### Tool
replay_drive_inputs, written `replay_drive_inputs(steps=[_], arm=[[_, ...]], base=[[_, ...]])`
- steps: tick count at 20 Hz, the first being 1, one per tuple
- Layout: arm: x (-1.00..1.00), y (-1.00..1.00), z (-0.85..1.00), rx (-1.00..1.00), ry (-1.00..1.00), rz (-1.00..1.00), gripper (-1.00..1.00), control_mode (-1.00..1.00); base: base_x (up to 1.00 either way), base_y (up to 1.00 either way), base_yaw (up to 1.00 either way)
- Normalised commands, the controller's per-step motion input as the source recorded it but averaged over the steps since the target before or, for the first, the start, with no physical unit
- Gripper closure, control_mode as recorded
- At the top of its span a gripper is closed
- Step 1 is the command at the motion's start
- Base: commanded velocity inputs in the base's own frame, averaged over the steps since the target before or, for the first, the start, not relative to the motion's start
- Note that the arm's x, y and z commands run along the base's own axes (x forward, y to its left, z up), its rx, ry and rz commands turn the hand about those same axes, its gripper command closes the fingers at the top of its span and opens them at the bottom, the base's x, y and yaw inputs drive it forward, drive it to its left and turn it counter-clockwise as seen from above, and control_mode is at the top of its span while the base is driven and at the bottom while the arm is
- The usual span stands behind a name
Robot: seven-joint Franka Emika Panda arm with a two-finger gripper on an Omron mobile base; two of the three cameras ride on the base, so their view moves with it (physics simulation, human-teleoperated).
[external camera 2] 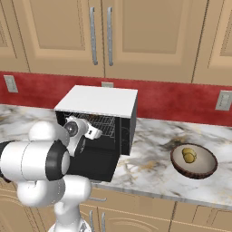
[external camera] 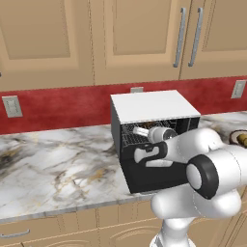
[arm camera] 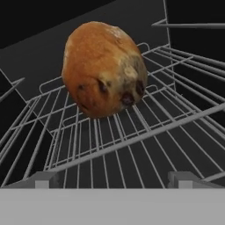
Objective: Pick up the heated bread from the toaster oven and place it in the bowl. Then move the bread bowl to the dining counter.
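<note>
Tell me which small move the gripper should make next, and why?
Probably ease forward until the open gripper straddles the bread, then close. The roll sits on the wire rack ahead of the fingertips, not yet between them.

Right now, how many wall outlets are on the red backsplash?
3 outlets: left outlet, middle outlet peeking above the toaster oven, right outlet. Others may sit outside the frame.

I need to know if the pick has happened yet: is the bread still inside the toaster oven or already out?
Inside. The bread rests on the toaster oven's wire rack, ahead of the open gripper, untouched.
</note>
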Motion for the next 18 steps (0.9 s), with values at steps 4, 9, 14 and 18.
replay_drive_inputs(steps=[4, 9, 14, 18], arm=[[0.11, 0.01, 0.02, 0.00, -0.02, 0.00, -1.00, -1.00], [-0.01, 0.00, 0.12, 0.00, -0.15, 0.00, -1.00, -1.00], [0.04, 0.00, 0.01, 0.00, -0.01, 0.00, -1.00, -1.00], [0.21, 0.00, 0.00, 0.00, 0.00, 0.00, -1.00, -1.00]], base=[[0.00, 0.00, 0.00], [0.00, 0.00, 0.00], [0.00, 0.00, 0.00], [0.00, 0.00, 0.00]])
